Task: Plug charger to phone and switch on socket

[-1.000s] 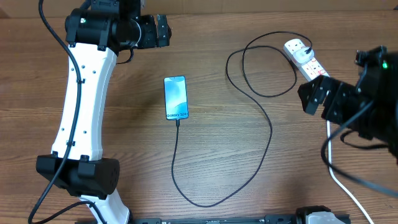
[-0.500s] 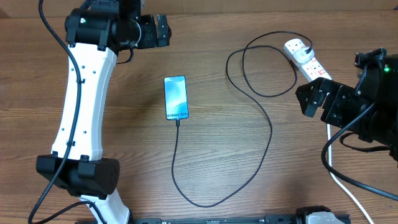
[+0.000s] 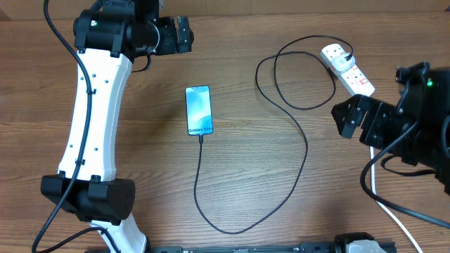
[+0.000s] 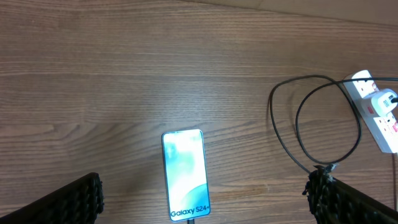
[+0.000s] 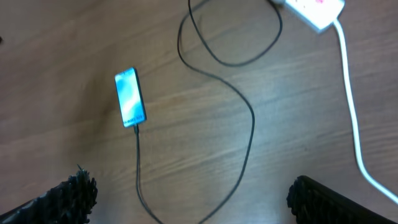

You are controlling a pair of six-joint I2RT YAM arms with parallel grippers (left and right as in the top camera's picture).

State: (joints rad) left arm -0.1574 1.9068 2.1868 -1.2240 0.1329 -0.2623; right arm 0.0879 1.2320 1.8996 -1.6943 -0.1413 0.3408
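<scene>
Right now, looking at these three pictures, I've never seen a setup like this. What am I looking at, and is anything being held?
These are two robot arms at a wooden table. One picture looks down from above. The other two come from a camera on each wrist, with the dark fingertips at the bottom corners. The left gripper and right gripper both stand open and hold nothing. On the table lie a lit phone, a thin black charger cable that reaches the phone's lower end, and a white power strip where the cable's other end sits.
</scene>
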